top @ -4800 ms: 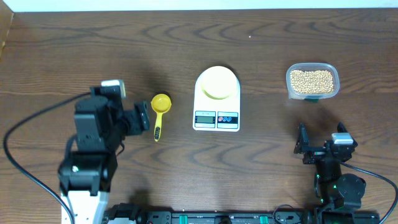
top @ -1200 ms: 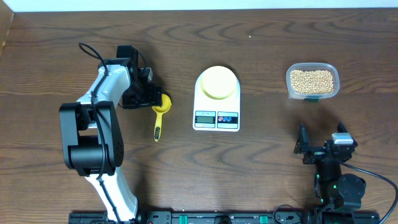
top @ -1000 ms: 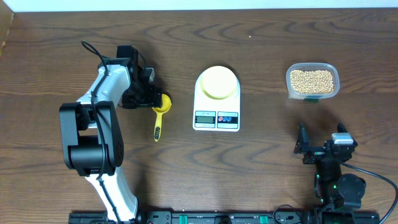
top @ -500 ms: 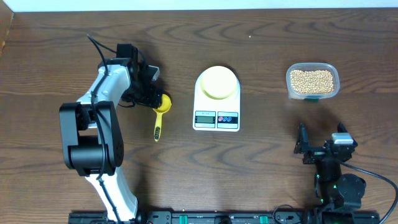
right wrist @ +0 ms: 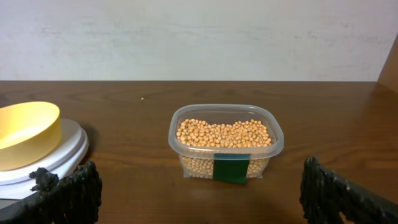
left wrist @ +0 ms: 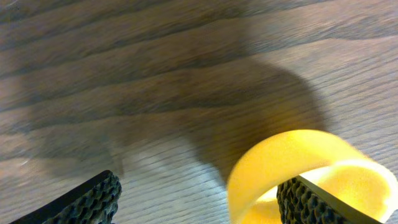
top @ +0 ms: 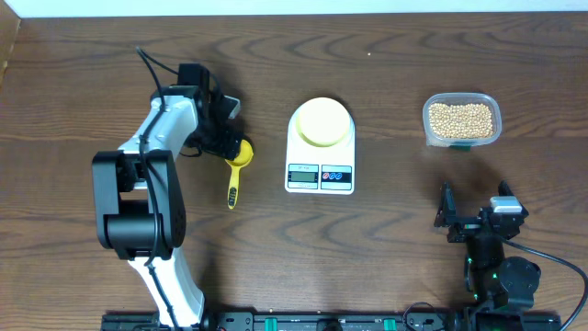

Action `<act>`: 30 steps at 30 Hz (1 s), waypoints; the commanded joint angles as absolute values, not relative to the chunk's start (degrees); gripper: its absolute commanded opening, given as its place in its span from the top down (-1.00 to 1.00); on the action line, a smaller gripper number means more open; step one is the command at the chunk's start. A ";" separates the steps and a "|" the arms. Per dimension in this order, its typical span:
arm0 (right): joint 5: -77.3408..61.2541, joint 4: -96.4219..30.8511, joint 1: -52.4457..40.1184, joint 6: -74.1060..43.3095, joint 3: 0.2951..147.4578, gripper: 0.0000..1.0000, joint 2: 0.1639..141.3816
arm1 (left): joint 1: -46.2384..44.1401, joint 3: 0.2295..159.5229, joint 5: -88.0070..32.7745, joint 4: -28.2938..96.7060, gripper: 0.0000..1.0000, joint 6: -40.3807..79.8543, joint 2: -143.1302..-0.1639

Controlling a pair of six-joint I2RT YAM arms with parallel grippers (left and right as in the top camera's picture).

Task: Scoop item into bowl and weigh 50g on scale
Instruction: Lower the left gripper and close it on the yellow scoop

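The tan beans point(top: 461, 118) point(right wrist: 224, 132) fill a clear tub point(top: 462, 120) point(right wrist: 227, 142) at the far right. A pale yellow bowl point(top: 322, 120) point(right wrist: 25, 129) sits on the white scale point(top: 320, 161) point(right wrist: 62, 152) in the middle. The yellow scoop point(top: 239, 156) lies left of the scale, handle toward me. My left gripper point(top: 230, 140) point(left wrist: 199, 202) is open low over the scoop's cup point(left wrist: 286, 165); the cup's wall is between the fingers and the right finger point(left wrist: 317, 202) stands at its inside. My right gripper point(top: 472, 210) point(right wrist: 202, 199) is open and empty, facing the tub from nearer the front edge.
The left arm point(top: 147, 184) stretches from the front left of the dark wooden table point(top: 367, 239) up to the scoop. A green label point(right wrist: 230, 169) marks the tub's near side. A pale wall point(right wrist: 199, 37) lies behind the table.
Over the last seconds the left arm reached from the near left out to the scoop. In the last second its gripper shifted slightly right and farther at the cup. The right arm stayed still.
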State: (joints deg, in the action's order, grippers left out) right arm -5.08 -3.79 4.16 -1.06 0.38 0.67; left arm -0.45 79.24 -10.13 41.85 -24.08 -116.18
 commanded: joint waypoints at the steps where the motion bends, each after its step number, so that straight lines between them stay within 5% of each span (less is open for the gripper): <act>1: -4.64 -4.08 3.75 -1.67 0.34 -0.98 0.34 | -1.13 79.55 -9.17 41.47 -0.65 -24.77 -117.03; 30: -4.67 -4.05 3.75 -1.67 0.34 -0.99 0.47 | -1.10 76.34 -9.19 39.55 -0.65 -23.29 -117.05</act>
